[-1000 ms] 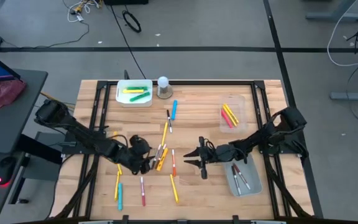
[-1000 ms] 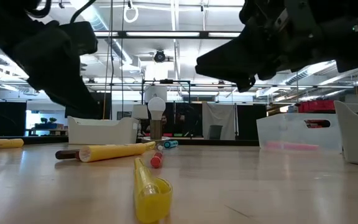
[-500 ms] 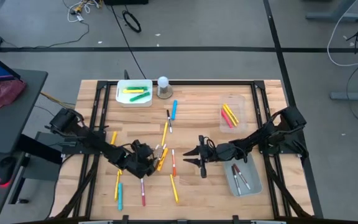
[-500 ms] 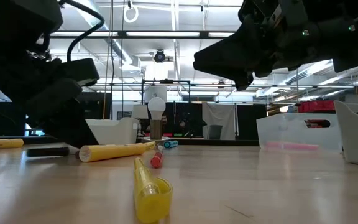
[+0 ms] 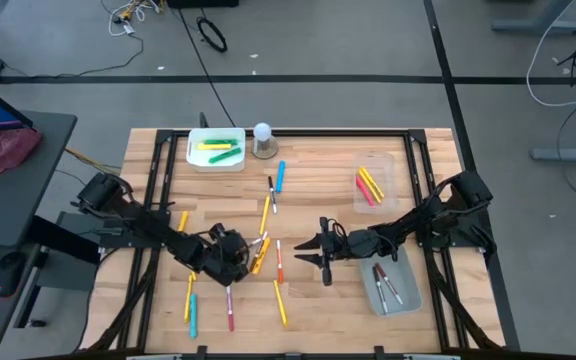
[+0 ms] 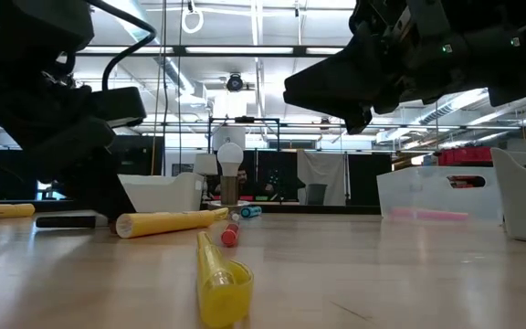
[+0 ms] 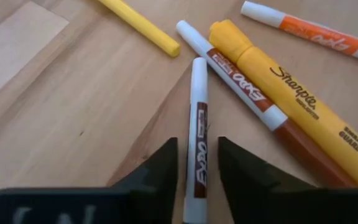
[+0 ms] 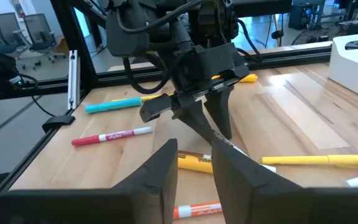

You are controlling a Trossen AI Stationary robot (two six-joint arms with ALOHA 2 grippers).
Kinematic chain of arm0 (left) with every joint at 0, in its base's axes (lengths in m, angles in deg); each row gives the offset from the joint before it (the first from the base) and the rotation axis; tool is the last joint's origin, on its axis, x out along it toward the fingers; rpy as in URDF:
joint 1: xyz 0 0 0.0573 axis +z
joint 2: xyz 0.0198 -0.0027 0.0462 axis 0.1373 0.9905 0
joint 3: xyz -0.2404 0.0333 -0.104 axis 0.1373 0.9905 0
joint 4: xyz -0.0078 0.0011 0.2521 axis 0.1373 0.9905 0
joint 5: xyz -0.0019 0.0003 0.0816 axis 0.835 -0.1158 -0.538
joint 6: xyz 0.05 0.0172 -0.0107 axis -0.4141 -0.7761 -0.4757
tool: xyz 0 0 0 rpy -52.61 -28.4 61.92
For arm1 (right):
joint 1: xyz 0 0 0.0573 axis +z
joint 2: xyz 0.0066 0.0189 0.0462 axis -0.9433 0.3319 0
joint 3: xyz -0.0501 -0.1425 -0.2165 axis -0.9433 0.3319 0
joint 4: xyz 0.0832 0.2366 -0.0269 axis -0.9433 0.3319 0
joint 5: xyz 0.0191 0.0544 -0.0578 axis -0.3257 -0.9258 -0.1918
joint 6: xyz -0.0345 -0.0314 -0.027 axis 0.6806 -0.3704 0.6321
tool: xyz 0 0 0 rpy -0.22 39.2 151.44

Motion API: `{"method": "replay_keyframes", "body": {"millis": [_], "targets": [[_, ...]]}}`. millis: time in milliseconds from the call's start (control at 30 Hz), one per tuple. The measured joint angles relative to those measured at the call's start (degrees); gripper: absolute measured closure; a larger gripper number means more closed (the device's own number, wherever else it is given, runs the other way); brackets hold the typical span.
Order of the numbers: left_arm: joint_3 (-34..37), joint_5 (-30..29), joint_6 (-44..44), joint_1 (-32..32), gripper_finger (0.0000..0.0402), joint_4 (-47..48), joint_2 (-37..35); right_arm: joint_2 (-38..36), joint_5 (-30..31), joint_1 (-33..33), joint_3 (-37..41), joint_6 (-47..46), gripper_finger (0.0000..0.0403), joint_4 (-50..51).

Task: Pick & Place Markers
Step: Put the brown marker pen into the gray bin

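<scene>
From the left wrist camera I see my left gripper [image 7: 196, 168] down at the tabletop [image 7: 61, 118], its two dark fingers [image 7: 163, 165] closing on a white marker with a brown label [image 7: 197, 134] that lies flat between them. Just beside it lie a second white marker [image 7: 235, 81] and a fat yellow highlighter [image 7: 291, 106]. Farther along, more markers [image 5: 280, 175] lie scattered across the middle of the table. My right gripper [image 5: 323, 262] hangs above the table's centre, fingers slightly apart and holding nothing. At the back stands a white bin [image 5: 215, 162] holding yellow and green markers.
</scene>
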Motion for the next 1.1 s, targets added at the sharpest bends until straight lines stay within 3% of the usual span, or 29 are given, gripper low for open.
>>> {"method": "replay_keyframes", "body": {"millis": [167,467,633,867,1100], "targets": [[0.0,0.5,-0.6,-0.1,0.0362,1.7,-0.4,0.0,0.0,-0.1,0.0,0.0,0.0303,0.0],[0.1,5.7,-6.4,-1.3,0.0364,8.6,-12.4,0.0,0.0,-0.4,0.0,0.1,0.0303,0.1],[-0.5,4.9,-14.0,-0.5,0.0364,-0.3,-15.2,-0.1,0.0,-1.8,-2.3,0.4,0.0287,4.5],[-0.6,6.5,-24.8,2.1,0.0364,-16.3,-14.6,3.8,-1.7,-3.1,-8.1,2.7,0.0211,9.6],[-0.7,7.5,-27.7,2.6,0.0364,-20.9,-14.4,9.4,-2.5,-3.2,-13.4,8.1,0.0189,9.7]]}}
